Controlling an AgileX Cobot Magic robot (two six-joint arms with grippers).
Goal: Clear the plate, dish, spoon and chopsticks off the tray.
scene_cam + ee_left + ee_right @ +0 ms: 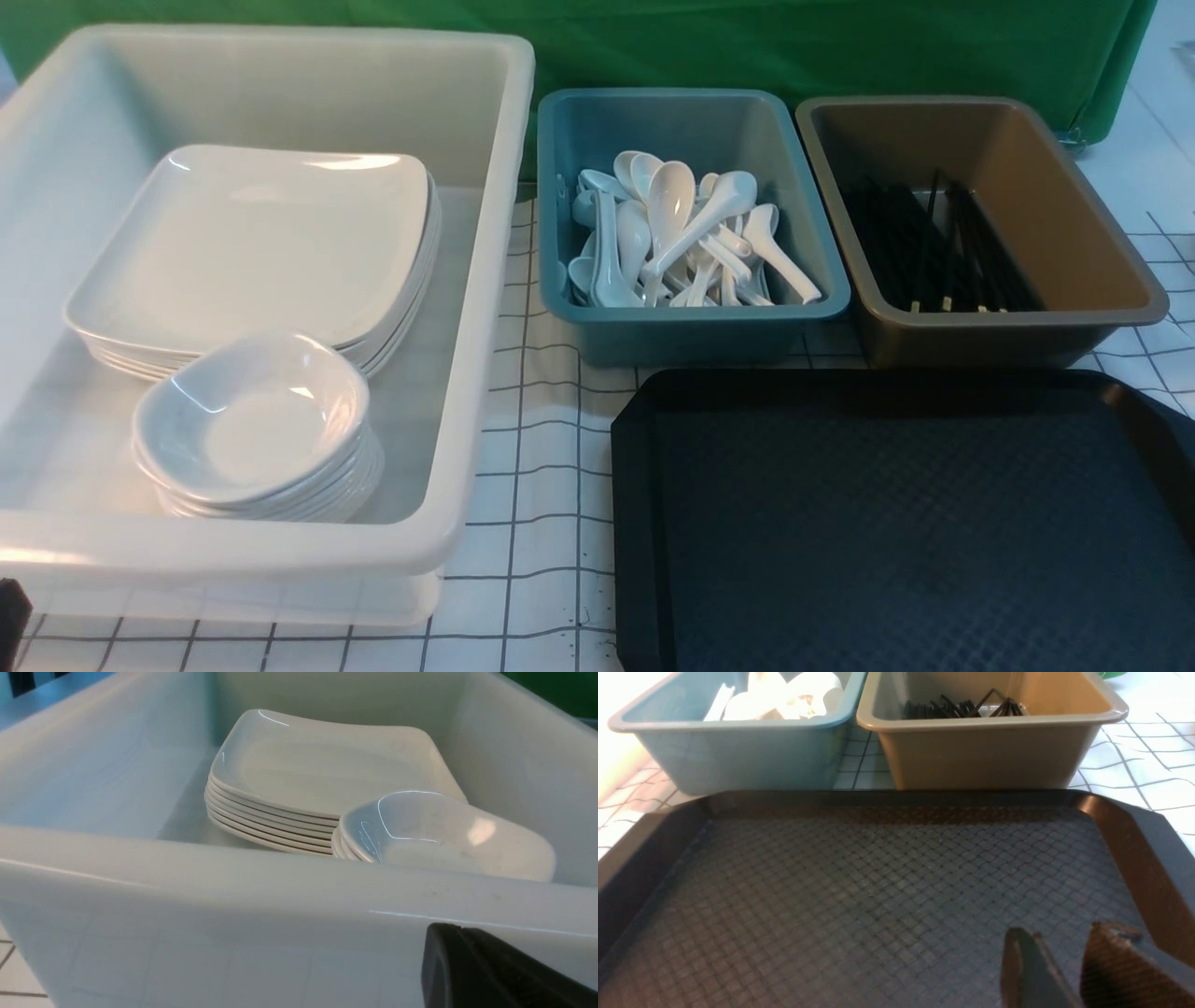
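Tray [915, 523] lies bare, clearing looks finished; my left gripper [495, 970] is pressed together, right gripper [1064, 966] spread, both holding nothing; next, withdraw.

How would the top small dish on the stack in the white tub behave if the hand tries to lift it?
The small dish looks glossy, so it may slip in a pinch. It appears rigid and probably breakable. It sits nested on a stack of similar dishes, so the one below might lift or shift with it.
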